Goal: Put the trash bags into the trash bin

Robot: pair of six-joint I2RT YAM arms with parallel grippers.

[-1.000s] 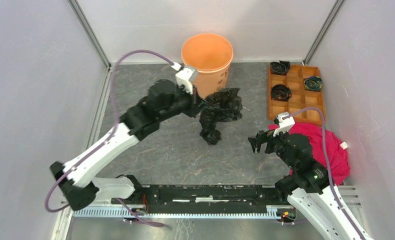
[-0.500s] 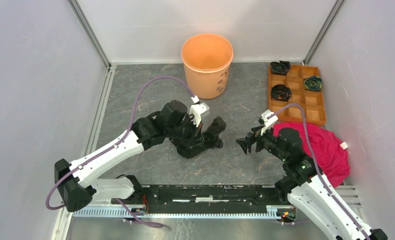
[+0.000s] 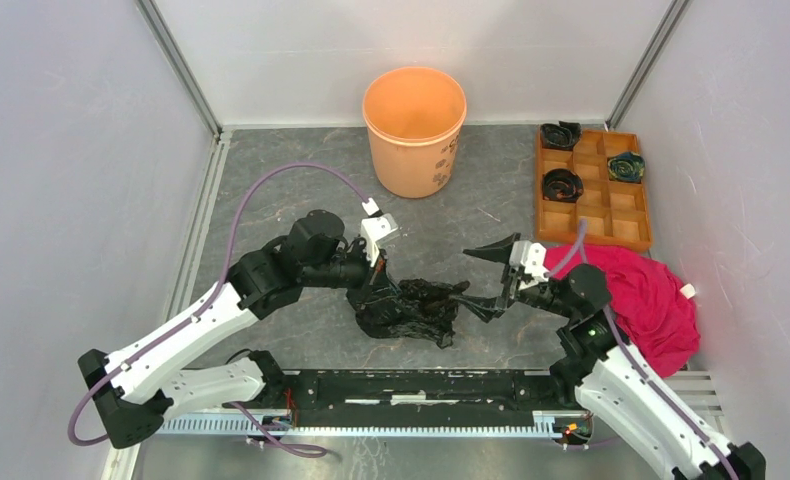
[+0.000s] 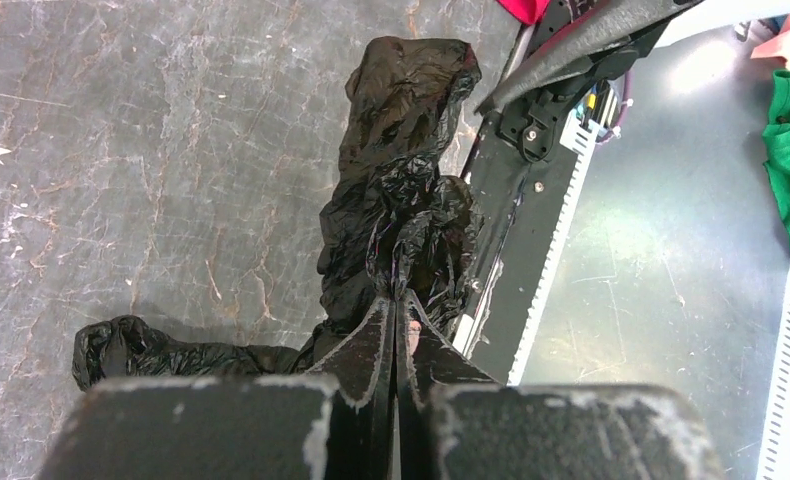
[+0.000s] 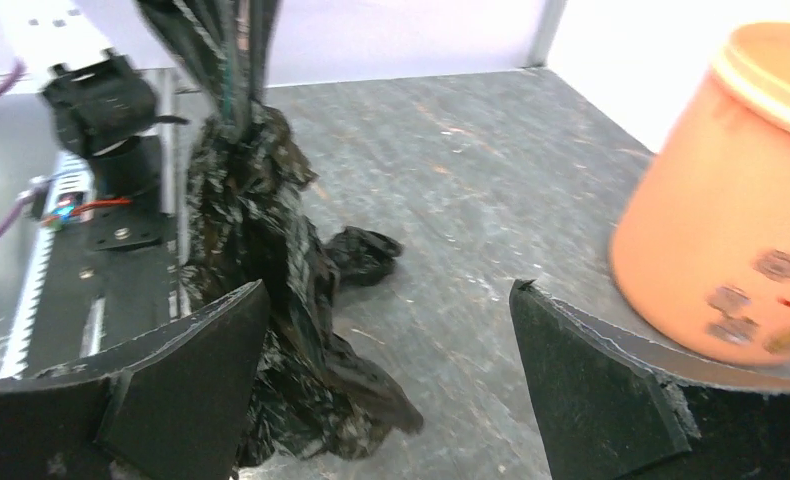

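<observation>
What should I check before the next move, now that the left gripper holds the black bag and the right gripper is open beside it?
1. Left gripper shut on the trash bag: ok.
2. Right gripper open wide and facing the bag: ok.
3. Bag well between the right fingers: cannot tell; it hangs close to one finger.
4. Bag clear of the table: not ok; its lower part lies on it.
5. Trash bin upright, mouth unobstructed: ok.
</observation>
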